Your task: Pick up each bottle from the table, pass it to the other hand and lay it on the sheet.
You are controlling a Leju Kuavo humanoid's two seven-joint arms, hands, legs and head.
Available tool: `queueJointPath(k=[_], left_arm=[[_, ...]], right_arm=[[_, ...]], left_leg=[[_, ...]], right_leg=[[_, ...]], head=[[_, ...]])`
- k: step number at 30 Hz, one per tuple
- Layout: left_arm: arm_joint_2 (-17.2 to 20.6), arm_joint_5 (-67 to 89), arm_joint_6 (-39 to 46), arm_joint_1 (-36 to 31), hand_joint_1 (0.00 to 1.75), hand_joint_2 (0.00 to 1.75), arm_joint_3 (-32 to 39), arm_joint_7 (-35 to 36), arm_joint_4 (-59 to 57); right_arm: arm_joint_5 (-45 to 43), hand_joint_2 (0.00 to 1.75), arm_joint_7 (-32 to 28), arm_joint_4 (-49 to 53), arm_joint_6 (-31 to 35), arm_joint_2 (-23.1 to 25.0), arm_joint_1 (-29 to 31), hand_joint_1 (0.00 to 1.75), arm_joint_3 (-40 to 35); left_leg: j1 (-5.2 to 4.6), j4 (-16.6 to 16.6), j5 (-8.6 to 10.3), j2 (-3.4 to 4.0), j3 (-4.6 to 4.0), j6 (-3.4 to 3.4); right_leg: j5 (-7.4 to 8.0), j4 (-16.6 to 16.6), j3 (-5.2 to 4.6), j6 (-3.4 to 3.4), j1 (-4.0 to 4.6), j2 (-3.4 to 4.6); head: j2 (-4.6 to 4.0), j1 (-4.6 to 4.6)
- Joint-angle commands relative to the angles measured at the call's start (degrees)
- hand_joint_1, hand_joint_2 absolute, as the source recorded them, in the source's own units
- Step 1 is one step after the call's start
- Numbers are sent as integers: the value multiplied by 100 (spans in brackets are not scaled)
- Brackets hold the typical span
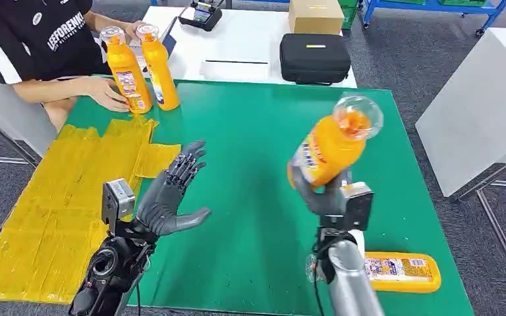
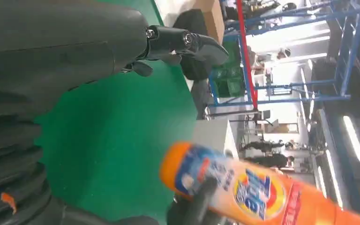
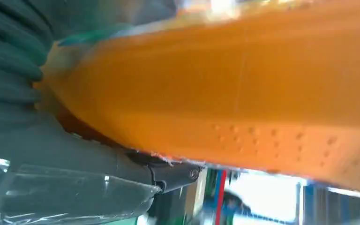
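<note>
Gripping orange bottle (image 1: 333,148) w/ right hand (image 1: 329,194); left hand (image 1: 171,194) spread, empty.

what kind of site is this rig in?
Likely a robot lab or workshop, not a home: a green work table, blue metal racks in the background, with a person setting out orange bottles.

Bright, even overhead light fills the head view, with only soft, faint shadows under the left hand (image 1: 171,194). The bottle (image 1: 333,146) gripped by the right hand (image 1: 333,197) is slightly motion-blurred. Beyond the left hand's fingers, background windows blow out white. Against the right palm, the bottle's orange surface is smeared and unfocused.
</note>
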State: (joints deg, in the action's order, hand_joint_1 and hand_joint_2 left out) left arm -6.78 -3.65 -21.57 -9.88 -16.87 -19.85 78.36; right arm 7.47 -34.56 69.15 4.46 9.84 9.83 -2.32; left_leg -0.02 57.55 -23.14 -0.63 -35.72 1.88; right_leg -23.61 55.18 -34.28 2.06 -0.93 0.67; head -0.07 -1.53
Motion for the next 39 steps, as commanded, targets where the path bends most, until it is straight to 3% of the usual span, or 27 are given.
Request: queueJointPath(k=[1,18,39], left_arm=[[244,-46,123,-243,0,175,-262,37,-237],[172,137,843,-429,0,175,-289,-165,-277],[145,-8,975,-472,0,175,-241,-278,-418]], right_arm=[[-195,175,6,-896,-114,220,589,175,-1069],[-190,175,135,-1358,-411,226,691,175,-2457],[90,175,142,-2278,161,304,985,175,-2873]], left_leg=[[6,0,-15,26,26,-12],[7,0,-14,8,27,-14],[6,-4,-5,4,14,-8]], right_leg=[[-7,0,20,-12,7,18],[-14,3,26,-14,9,-2],[-6,-4,15,-9,6,-2]], head=[[0,2],[0,2],[0,2]])
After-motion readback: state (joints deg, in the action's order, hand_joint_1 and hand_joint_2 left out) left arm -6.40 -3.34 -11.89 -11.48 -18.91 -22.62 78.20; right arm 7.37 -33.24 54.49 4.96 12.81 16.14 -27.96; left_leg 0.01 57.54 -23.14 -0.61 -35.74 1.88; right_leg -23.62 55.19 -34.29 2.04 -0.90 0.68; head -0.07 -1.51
